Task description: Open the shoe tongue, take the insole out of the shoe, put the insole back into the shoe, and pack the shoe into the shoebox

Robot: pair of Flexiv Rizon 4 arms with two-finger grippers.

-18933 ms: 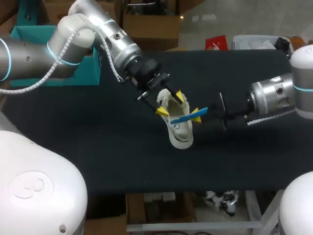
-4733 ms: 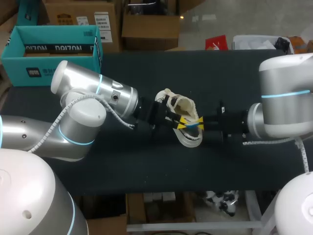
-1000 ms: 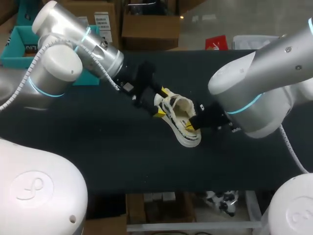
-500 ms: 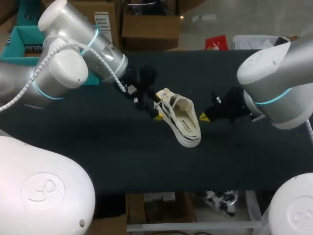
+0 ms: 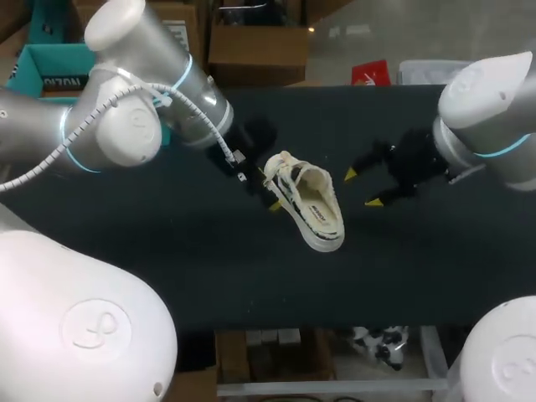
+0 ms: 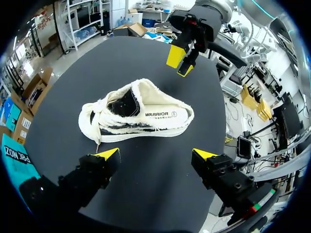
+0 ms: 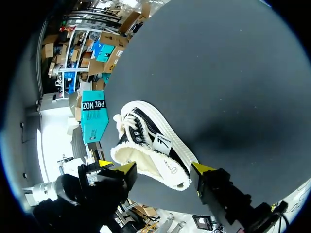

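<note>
A cream and black shoe point(image 5: 308, 205) stands upright in the middle of the black table, with its printed insole point(image 5: 319, 209) inside. My left gripper point(image 5: 264, 189) stands open just left of the shoe's laces. In the left wrist view the shoe point(image 6: 141, 116) lies ahead of the open gripper point(image 6: 155, 155), with the insole point(image 6: 163, 115) showing. My right gripper point(image 5: 362, 188) is open, a short way right of the shoe and apart from it. In the right wrist view the shoe point(image 7: 150, 145) lies ahead of the gripper point(image 7: 164, 170). The teal shoebox point(image 5: 50, 71) stands at the far left, partly hidden by my left arm.
The black tabletop point(image 5: 184, 276) stretches wide on all sides of the shoe. My left arm point(image 5: 126, 109) crosses in front of the shoebox. Beyond the shoe in the right wrist view stands the shoebox point(image 7: 95, 116); it also shows beside the left gripper point(image 6: 12, 155).
My right gripper, shut at the shoe's opening earlier, has opened and drawn back to the right. The insole stays in the shoe. My left arm has shifted and turned.
</note>
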